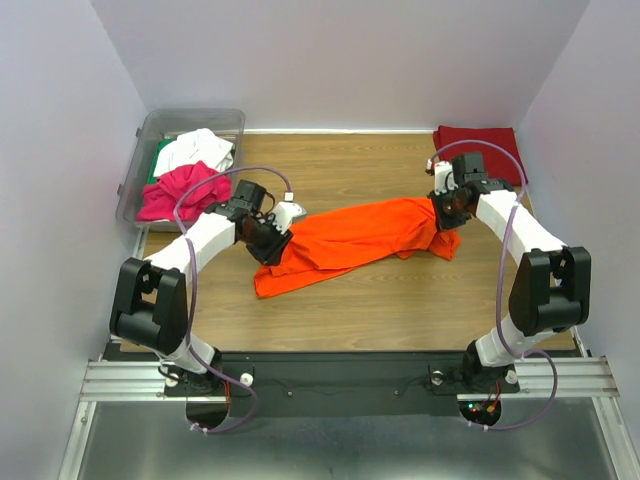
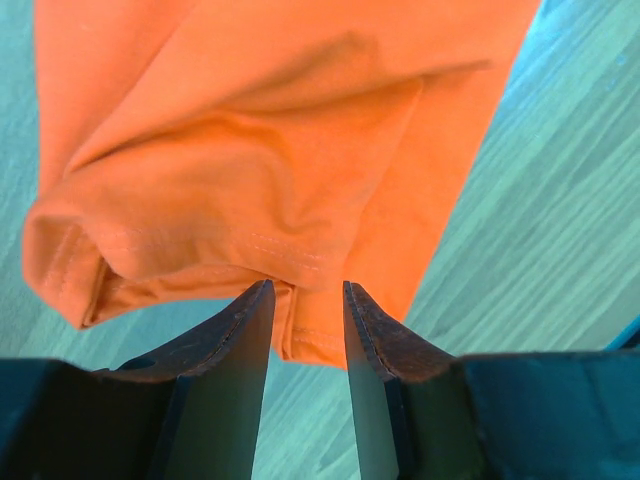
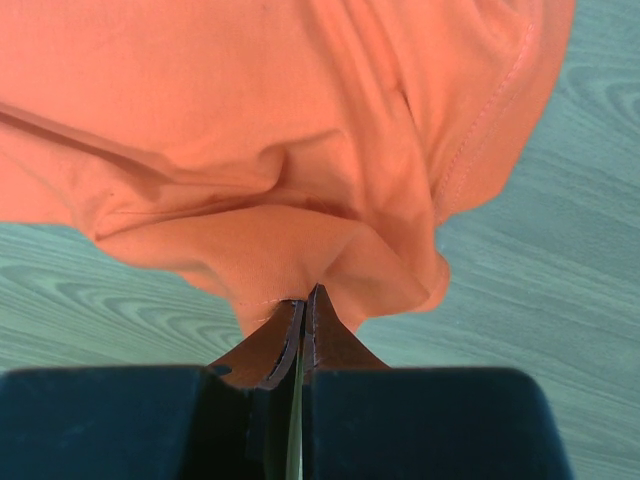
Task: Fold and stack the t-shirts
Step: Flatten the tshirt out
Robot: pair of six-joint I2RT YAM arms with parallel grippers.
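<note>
You see R gripper [image 3: 305, 296] clamped on orange t-shirt [image 1: 370, 230]; L gripper [image 2: 307, 292] jaws apart above shirt edge.

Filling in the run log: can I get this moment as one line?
item: bright orange cloth t-shirt, stretched across wooden table | left gripper: open above hem | right gripper: shut on opposite end
</note>
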